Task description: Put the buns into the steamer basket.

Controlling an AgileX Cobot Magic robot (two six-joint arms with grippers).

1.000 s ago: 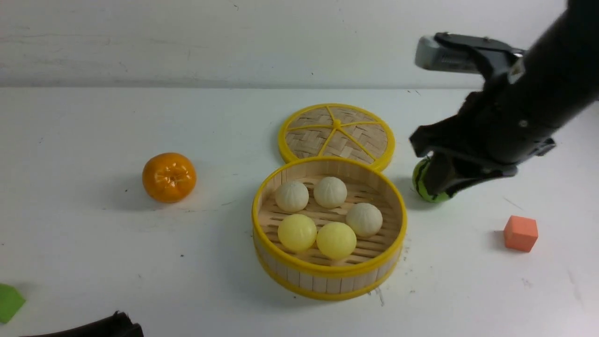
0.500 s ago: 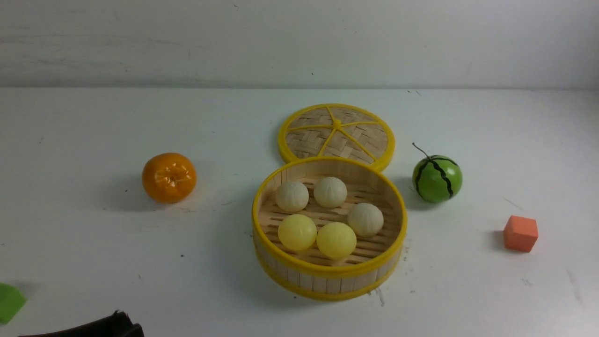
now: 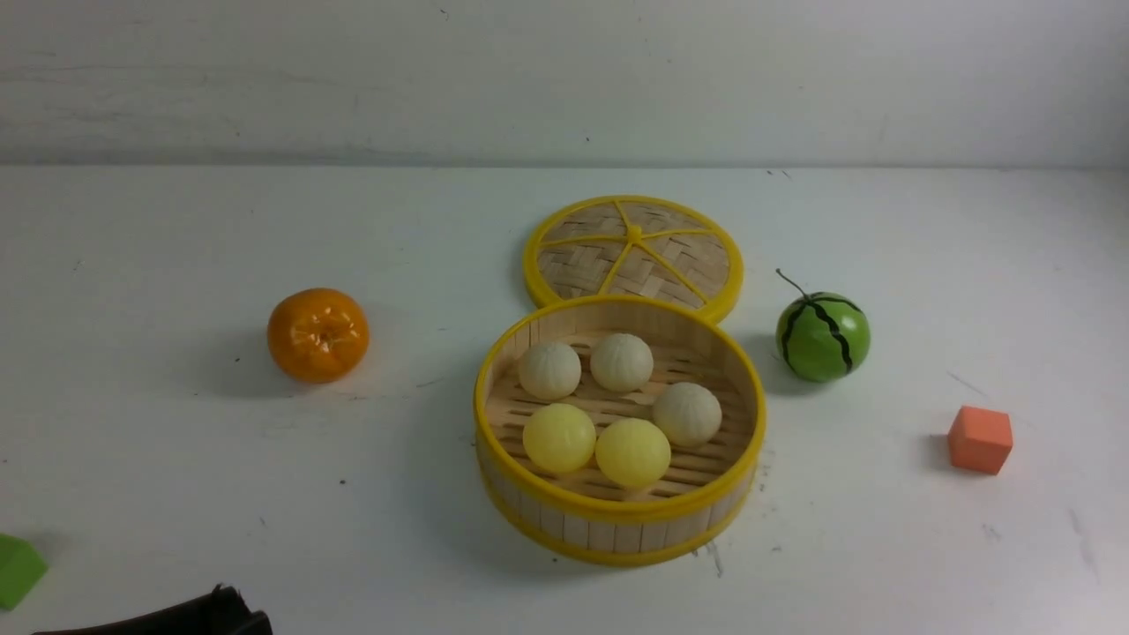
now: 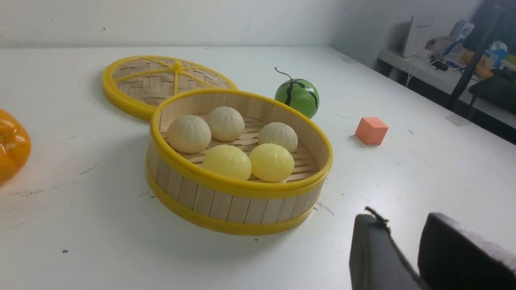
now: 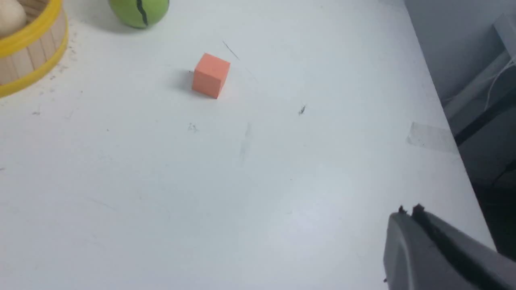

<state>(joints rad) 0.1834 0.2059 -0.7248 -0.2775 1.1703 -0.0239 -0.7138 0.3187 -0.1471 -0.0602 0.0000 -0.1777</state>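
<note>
The left gripper (image 4: 397,223) has its fingers apart, with bare white table (image 4: 121,262) visible between the tips and nothing held. The right gripper (image 5: 409,211) has its fingertips together, also with nothing in its grip; it is outside the front view. A dark part of the left arm (image 3: 194,617) pokes in at the bottom left of the front view.

Outward from there, the steamer basket (image 3: 617,505) stands upright a little below and right of the middle of the front view. All five buns are inside it, on the slatted floor. Two cream buns (image 3: 549,370) (image 3: 622,362) sit side by side toward the far wall, and a third cream bun (image 3: 687,414) sits toward the right wall. Two yellow buns (image 3: 559,438) (image 3: 632,453) lie in the near half.

Just behind the basket, at upper centre, lies the woven lid (image 3: 634,235); whether they touch I cannot tell. The watermelon ball (image 3: 823,337) is right of the basket, with the coral block (image 3: 980,440) nearer and farther right. The orange fruit (image 3: 318,335) is left of centre, and a green block (image 3: 18,571) is cut off by the lower left edge.
</note>
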